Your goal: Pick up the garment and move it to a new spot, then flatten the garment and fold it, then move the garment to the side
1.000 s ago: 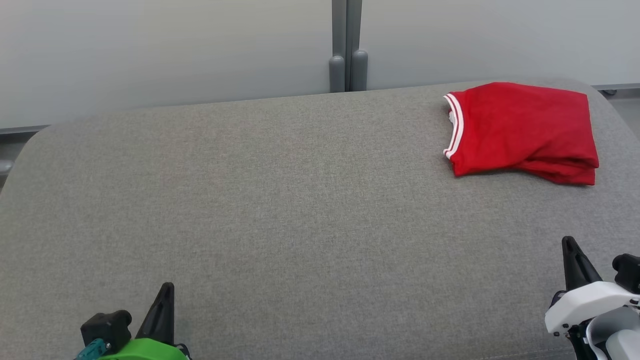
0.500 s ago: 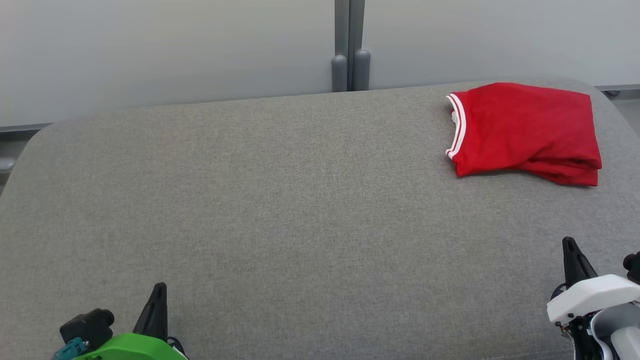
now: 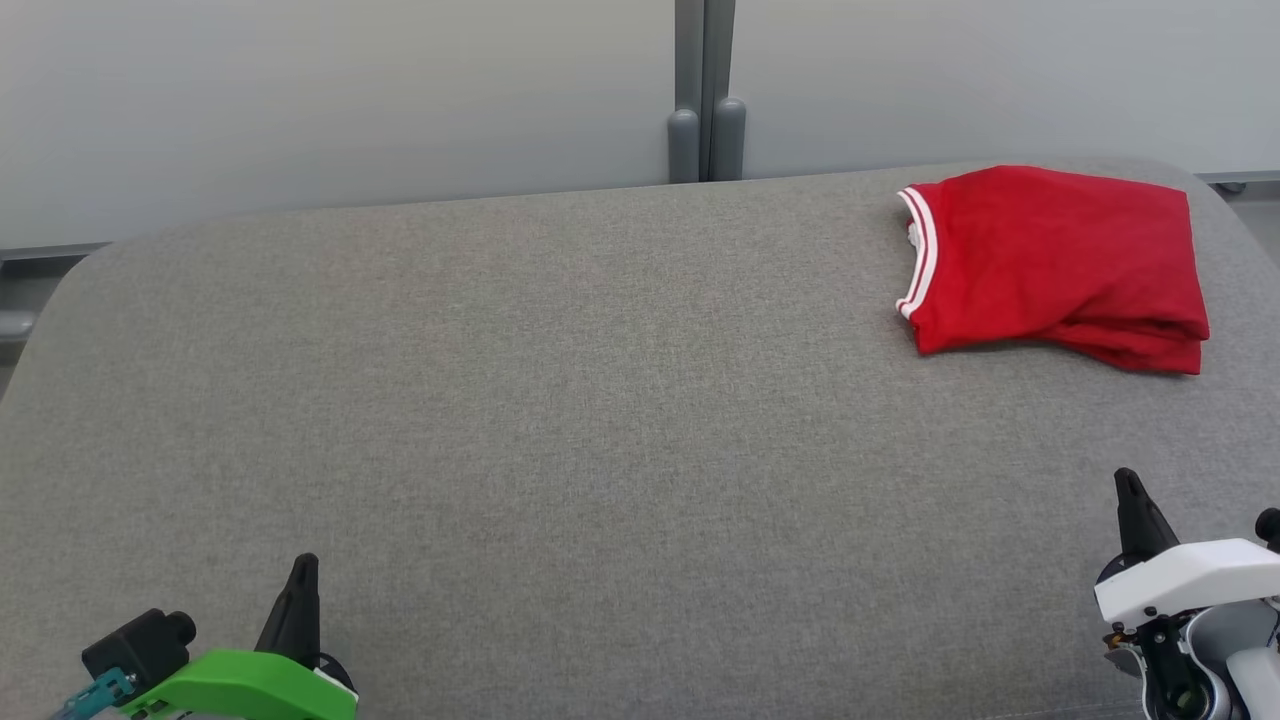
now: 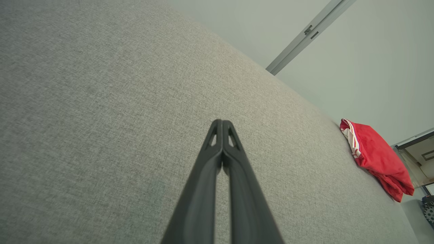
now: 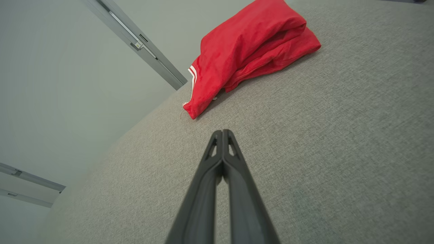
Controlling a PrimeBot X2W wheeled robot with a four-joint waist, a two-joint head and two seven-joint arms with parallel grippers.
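1. Garment point(image 3: 1055, 260): red with white-striped collar trim point(image 3: 918, 255). It lies as a compact folded stack at the far right of the grey fabric surface point(image 3: 560, 420), close to the right edge, with the collar turned left.
2. Fold quality: several layers are stacked. In the right wrist view the lower layers bulge past the top one along the near edge, so the fold looks loose rather than crisp.
3. Left jaws: pressed together and pinching nothing. They sit low at the near left, well apart from the garment.
4. Right jaws: pressed together and pinching nothing. They sit at the near right and point toward the garment, with bare surface between.
5. Done, as judged: the garment is folded, set to one side and released. This fits the pick-up, flattening, folding and move aside all being complete.
6. Left, as judged: probably nothing, or at most squaring the bulging layers. The pictures cannot rule out a garment that was laid there already folded.
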